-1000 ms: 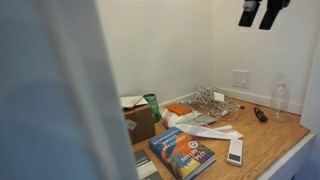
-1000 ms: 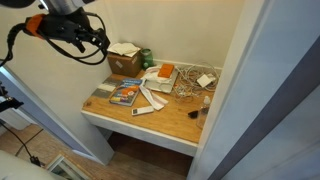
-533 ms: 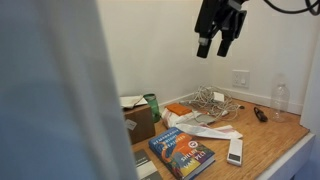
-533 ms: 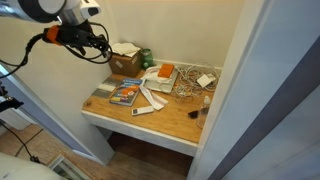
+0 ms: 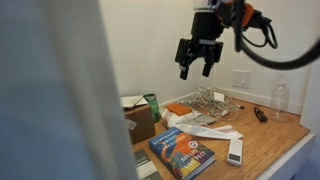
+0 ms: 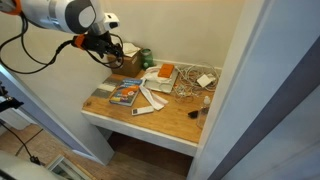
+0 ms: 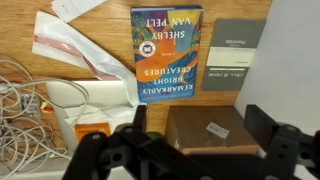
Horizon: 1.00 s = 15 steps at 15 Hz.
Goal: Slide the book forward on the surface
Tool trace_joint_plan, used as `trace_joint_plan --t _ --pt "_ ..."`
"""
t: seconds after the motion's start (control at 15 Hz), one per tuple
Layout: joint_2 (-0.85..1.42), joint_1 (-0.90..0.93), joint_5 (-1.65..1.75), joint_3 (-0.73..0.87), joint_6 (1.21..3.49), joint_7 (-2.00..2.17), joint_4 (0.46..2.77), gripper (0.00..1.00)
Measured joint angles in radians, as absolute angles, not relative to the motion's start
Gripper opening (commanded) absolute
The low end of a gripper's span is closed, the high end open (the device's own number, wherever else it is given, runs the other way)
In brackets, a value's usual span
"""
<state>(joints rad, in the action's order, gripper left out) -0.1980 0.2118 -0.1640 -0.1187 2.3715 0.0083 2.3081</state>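
Note:
The book point(image 5: 182, 152) lies flat near the front edge of the wood-grain tabletop point(image 5: 265, 140). It has a blue cover with an orange-red round graphic. It also shows in an exterior view point(image 6: 125, 94) and in the wrist view point(image 7: 167, 52). My gripper point(image 5: 197, 60) hangs high above the table, open and empty, over the back area. In an exterior view the gripper point(image 6: 113, 52) is up and behind the book. In the wrist view the gripper point(image 7: 198, 135) frames a cardboard box point(image 7: 210, 130), with the book well below and beyond the fingertips point(image 7: 135, 122).
A cardboard box point(image 5: 140, 122) and a green can point(image 5: 152, 105) stand behind the book. A white remote point(image 5: 235, 151) lies beside it. Tangled white cables point(image 5: 210, 100), papers point(image 5: 205, 128), a small orange item point(image 7: 90, 130) and a grey booklet point(image 7: 232, 58) clutter the table. Walls close in at the back and side.
My arm has come down and moved inward from the upper edge of the view; the gripper now hangs above the back of the table. The book has not moved.

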Motion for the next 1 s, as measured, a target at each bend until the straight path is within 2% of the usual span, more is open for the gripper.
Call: trace_joint_plan --t 0.2,1.0 --pt "-0.091 0.201 -0.126 -0.138 2.393 0.059 2.241 1.00" --pt "-0.065 0.199 -0.123 -0.143 2.423 0.060 2.225 1.00"
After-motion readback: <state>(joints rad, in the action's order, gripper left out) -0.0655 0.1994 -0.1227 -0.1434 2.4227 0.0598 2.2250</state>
